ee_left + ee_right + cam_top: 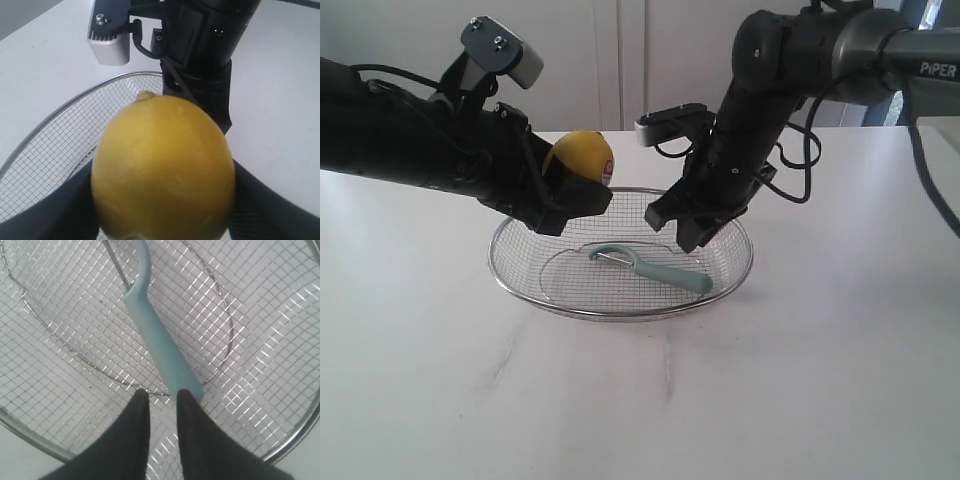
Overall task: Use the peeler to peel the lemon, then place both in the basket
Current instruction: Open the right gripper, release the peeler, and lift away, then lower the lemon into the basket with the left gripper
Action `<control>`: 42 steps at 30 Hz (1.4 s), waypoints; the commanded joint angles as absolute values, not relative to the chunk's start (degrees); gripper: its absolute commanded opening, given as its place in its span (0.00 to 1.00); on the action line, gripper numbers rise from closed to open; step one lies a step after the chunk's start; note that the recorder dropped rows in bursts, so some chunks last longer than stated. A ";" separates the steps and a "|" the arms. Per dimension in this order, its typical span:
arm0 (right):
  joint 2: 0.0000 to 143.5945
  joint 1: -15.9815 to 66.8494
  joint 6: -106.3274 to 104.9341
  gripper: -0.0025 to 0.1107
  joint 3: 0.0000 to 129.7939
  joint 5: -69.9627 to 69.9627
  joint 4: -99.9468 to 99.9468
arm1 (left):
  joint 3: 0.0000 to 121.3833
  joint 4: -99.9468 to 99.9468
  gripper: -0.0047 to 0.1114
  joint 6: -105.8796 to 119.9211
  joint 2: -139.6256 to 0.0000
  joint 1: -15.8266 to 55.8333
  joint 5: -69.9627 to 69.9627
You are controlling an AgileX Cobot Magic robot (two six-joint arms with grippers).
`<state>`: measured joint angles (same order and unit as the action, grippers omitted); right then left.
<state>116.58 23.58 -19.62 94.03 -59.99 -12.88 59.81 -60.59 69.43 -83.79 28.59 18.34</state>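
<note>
My left gripper (575,197) is shut on the yellow lemon (582,152), holding it in the air just above the left rim of the wire-mesh basket (620,312). In the left wrist view the lemon (162,165) fills the space between the black fingers (45,210). The teal-handled peeler (665,268) lies loose on the basket's mesh floor. My right gripper (675,232) hangs over the basket, its fingertips a little above the end of the peeler's handle (155,335). The right gripper (162,395) has a narrow gap with only mesh showing through it.
The basket stands in the middle of a white table (800,380), with its rim (30,437) close under the right arm. The right arm's wrist camera (110,42) sits just beyond the lemon. Black cables (800,160) hang behind the right arm.
</note>
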 commanded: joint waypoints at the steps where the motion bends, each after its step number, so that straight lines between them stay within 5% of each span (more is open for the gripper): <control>1: 115.39 23.59 -17.56 0.04 93.93 -61.91 -12.96 | 60.13 -62.02 0.04 69.47 -83.43 28.72 18.89; 17: 112.95 19.67 -9.92 0.02 93.93 -64.58 -13.01 | 60.13 -62.02 0.04 69.47 -83.43 28.72 19.03; 42: 111.60 2.05 8.14 0.02 93.93 -69.96 -4.37 | 60.13 -62.02 0.04 69.33 -83.43 28.72 19.10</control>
<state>112.38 3.45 6.53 94.03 -69.68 -5.83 59.81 -60.59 69.43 -83.79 28.59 18.34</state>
